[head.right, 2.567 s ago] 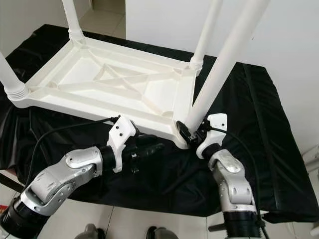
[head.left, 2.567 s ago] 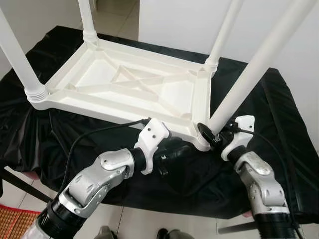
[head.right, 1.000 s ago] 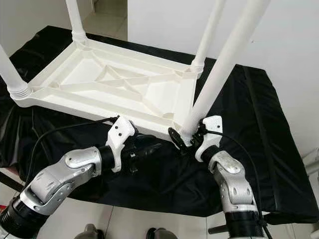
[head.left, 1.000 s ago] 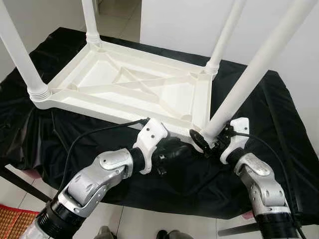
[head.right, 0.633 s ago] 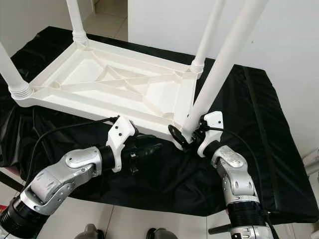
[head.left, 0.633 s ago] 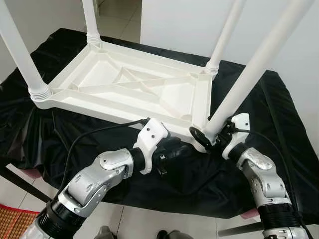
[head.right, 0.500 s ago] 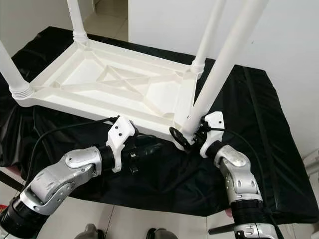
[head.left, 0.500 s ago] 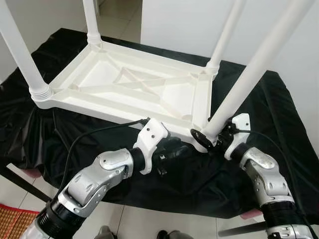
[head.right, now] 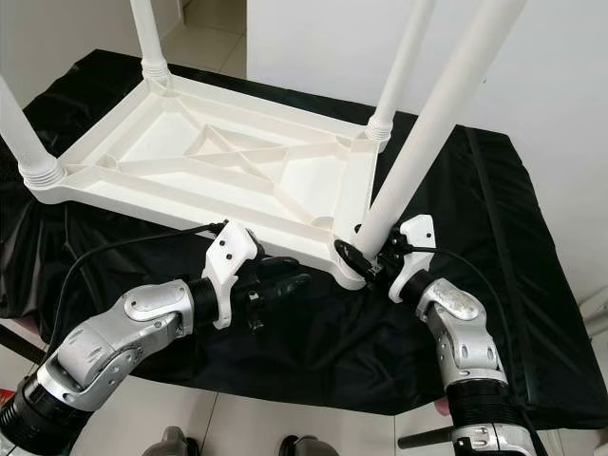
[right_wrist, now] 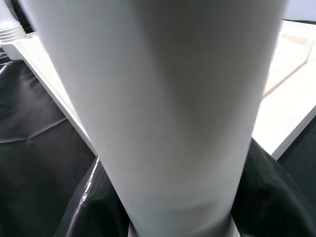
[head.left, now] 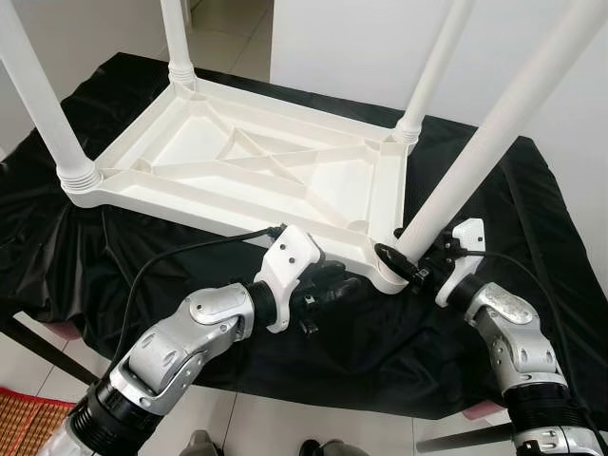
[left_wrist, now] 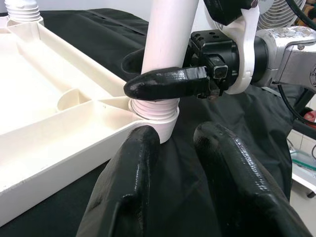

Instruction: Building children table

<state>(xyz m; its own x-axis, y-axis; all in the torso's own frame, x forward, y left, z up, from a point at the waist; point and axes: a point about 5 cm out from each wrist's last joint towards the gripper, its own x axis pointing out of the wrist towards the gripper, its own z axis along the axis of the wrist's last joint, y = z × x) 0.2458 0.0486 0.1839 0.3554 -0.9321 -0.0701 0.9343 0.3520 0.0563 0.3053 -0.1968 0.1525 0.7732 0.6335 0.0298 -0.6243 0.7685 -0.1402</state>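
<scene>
A white plastic children's table lies upside down on a black cloth, legs pointing up. My right gripper is shut on the near right leg just above its base, which stands in the corner's ribbed socket. The leg leans to the right. That leg is pressed close to the right wrist camera. My left gripper is open and holds nothing. It hovers low over the cloth at the table's front rim, pointing at that same corner, with its fingertips just short of the socket.
Three other legs stand in their corners: near left, far left, far right. The black cloth drapes over the work surface's edges. A white wall is behind, tiled floor and a red mat below.
My right gripper has shifted slightly right and back with the leg, its base still on the corner socket. The left arm has stayed put.
</scene>
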